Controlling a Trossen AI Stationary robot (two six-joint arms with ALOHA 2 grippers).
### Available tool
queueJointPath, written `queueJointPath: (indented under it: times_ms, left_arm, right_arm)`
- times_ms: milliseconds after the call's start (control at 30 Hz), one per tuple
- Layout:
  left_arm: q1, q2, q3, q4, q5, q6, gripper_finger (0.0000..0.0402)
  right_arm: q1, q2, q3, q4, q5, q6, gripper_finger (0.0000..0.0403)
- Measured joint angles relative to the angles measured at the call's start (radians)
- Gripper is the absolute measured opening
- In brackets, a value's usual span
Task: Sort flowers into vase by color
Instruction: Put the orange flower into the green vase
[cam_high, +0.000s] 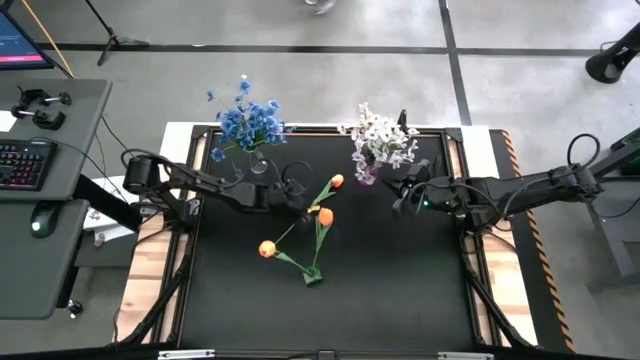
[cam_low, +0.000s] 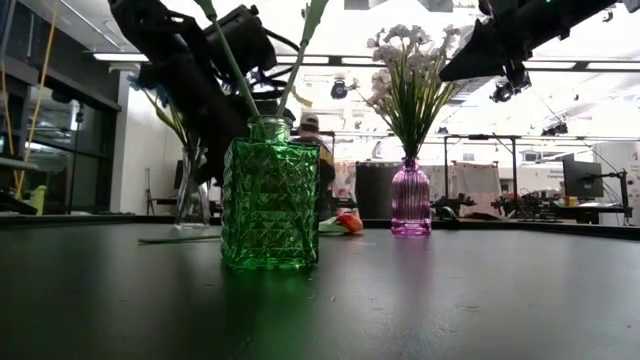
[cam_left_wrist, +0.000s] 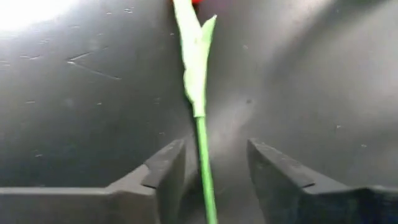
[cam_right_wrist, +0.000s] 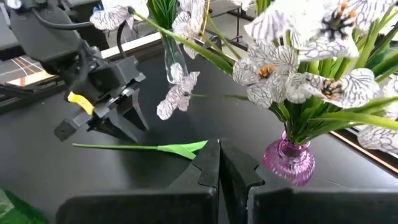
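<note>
Black table (cam_high: 400, 290) carries three vases.
Left gripper (cam_high: 297, 197) near centre, fingers (cam_left_wrist: 163, 169) parted, tulip stem (cam_left_wrist: 203, 155) between them, not clamped.
Right gripper (cam_high: 400, 203) at 4 o'clock of pink vase (cam_low: 411, 200), fingers pressed together, empty.
Blue flowers (cam_high: 246, 120) at table's 11 o'clock, white flowers (cam_high: 380, 140) at 1.
Green vase (cam_low: 270, 195) at table's 6 o'clock holds two tulips (cam_high: 324, 216); third tulip (cam_high: 267, 249) lies flat at its 12 o'clock.

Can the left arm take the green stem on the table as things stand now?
Probably yes. The left end effector is open, and the green stem runs between its fingers with nothing across it. The right end effector is shut, beside the purple vase.
</note>
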Motion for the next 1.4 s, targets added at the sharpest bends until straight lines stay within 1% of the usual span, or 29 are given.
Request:
queueJointPath:
  times_ms: [133, 267, 500, 667, 767, 967, 1033, 1100, 1167, 1233, 1267, 1300, 1400]
  left_arm:
    - [0.011, 0.015, 0.000, 0.035, 0.000, -0.026, 0.0204]
    - [0.039, 0.017, 0.000, 0.041, 0.000, -0.010, 0.0226]
    - [0.062, 0.021, 0.000, 0.039, 0.037, 0.018, 0.0229]
    - [0.039, 0.071, 0.000, 0.058, 0.056, 0.034, 0.0230]
    - [0.029, 0.105, 0.000, 0.077, 0.055, 0.043, 0.0230]
    - [0.032, 0.127, 0.003, 0.084, 0.035, 0.029, 0.0225]
    - [0.033, 0.128, 0.003, 0.083, 0.029, 0.057, 0.0208]
    - [0.033, 0.129, 0.002, 0.079, 0.016, 0.071, 0.0174]
    - [0.034, 0.130, 0.002, 0.074, 0.008, 0.070, 0.0120]
    - [0.035, 0.130, 0.001, 0.071, 0.001, 0.074, 0.0052]
    - [0.035, 0.130, 0.001, 0.070, 0.001, 0.078, 0.0026]
    - [0.034, 0.130, 0.001, 0.071, 0.001, 0.080, 0.0016]
    - [0.033, 0.117, 0.001, 0.058, 0.010, 0.084, 0.0011]
  right_arm:
    - [0.000, 0.000, 0.000, -0.024, 0.006, 0.021, 0.0000]
    - [0.000, 0.000, 0.000, -0.046, 0.007, 0.038, 0.0000]
    - [0.000, 0.000, 0.000, -0.066, 0.008, 0.041, 0.0000]
    - [0.000, 0.000, 0.000, -0.076, 0.008, 0.043, 0.0000]
    - [0.000, 0.000, 0.000, -0.079, 0.008, 0.044, 0.0000]
    - [0.000, 0.000, 0.000, -0.081, 0.008, 0.048, 0.0000]
    - [0.000, 0.000, 0.000, -0.082, 0.008, 0.059, 0.0000]
    - [0.000, 0.000, 0.000, -0.082, 0.008, 0.062, 0.0000]
    - [0.000, 0.000, 0.000, -0.082, 0.008, 0.062, 0.0000]
    - [0.000, 0.000, 0.000, -0.082, 0.008, 0.062, 0.0000]
    - [0.000, 0.000, 0.000, -0.082, 0.008, 0.062, 0.0000]
    - [0.000, 0.000, 0.000, -0.082, 0.008, 0.062, 0.0000]
    - [0.000, 0.000, 0.000, -0.082, 0.008, 0.061, 0.0000]
